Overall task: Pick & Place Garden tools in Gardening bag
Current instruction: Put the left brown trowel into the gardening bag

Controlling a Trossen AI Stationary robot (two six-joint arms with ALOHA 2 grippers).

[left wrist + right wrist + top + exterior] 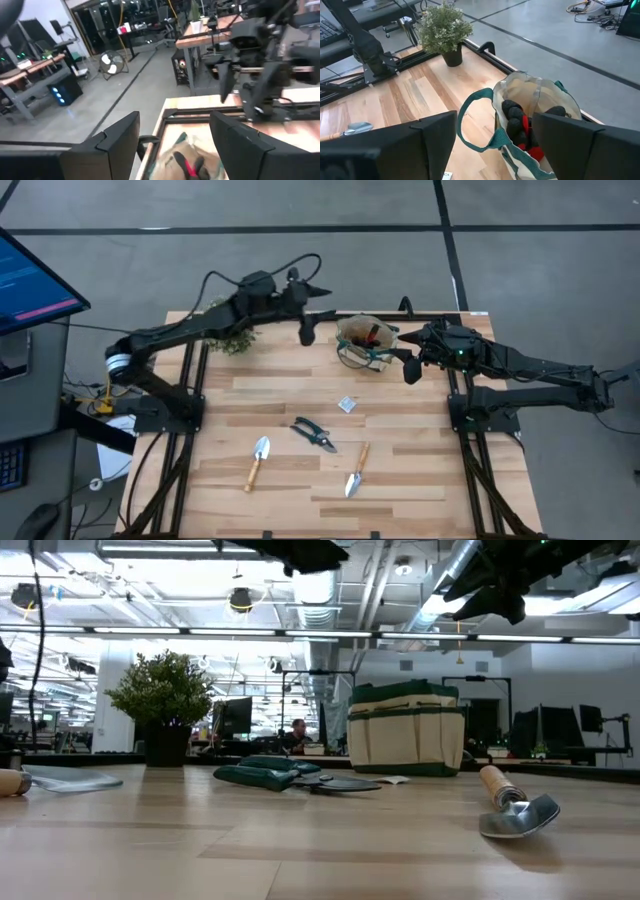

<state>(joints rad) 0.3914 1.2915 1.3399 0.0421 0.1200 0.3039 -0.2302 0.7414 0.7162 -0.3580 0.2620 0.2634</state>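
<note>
The tan gardening bag [362, 342] with green trim stands upright on its base near the table's far edge, with a red-and-black item [524, 131] inside it. My left gripper [306, 330] hovers open and empty just left of the bag, raised above the table. My right gripper [410, 369] hovers open and empty just right of the bag, and its wrist view looks down into the bag [530, 100]. The dark-handled pruning shears [313, 433], the silver trowel [258, 460] and the narrow silver-bladed tool [356, 471] lie flat on the table's near half.
A bushy potted plant [232, 335] stands at the far left, close under my left arm. A tiny white packet [347, 404] lies between the bag and the shears. The low view shows the bag [405, 730] and plant [165, 700] behind the shears [268, 774].
</note>
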